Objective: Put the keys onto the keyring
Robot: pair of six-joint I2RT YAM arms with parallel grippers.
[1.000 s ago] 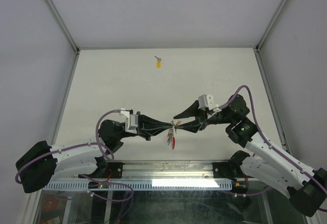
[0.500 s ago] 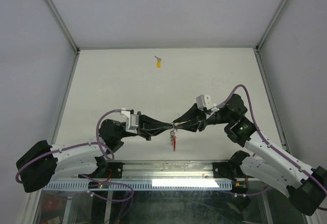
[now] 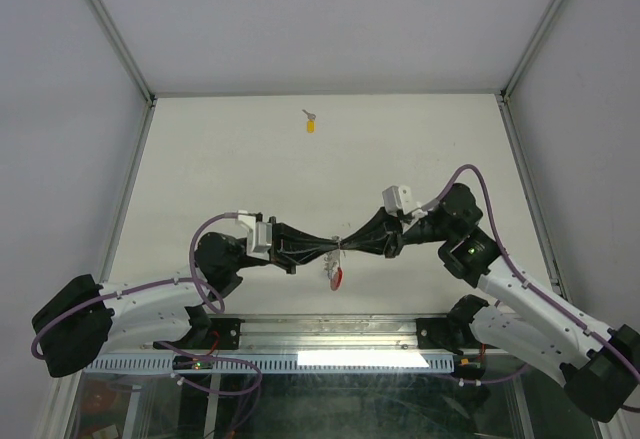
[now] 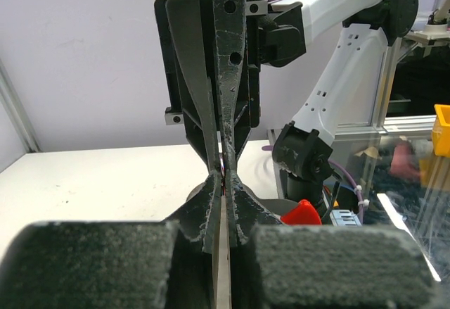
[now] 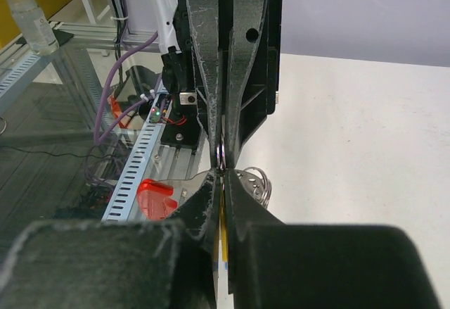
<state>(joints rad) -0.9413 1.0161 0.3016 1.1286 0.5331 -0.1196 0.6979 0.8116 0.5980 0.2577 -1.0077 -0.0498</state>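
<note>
The keyring (image 3: 336, 273) is hanging right at the meeting fingertips, its red strip (image 4: 301, 212) dangling just below both hands, above the table (image 3: 420, 139). The left hand (image 3: 332, 250) is pinching it shut, tip to tip with the right hand (image 3: 349, 246), which is also clamped shut, though what its tips are catching is hidden. A yellow-tagged key (image 3: 311, 125) is lying far beyond both hands, its tag too small to read.
</note>
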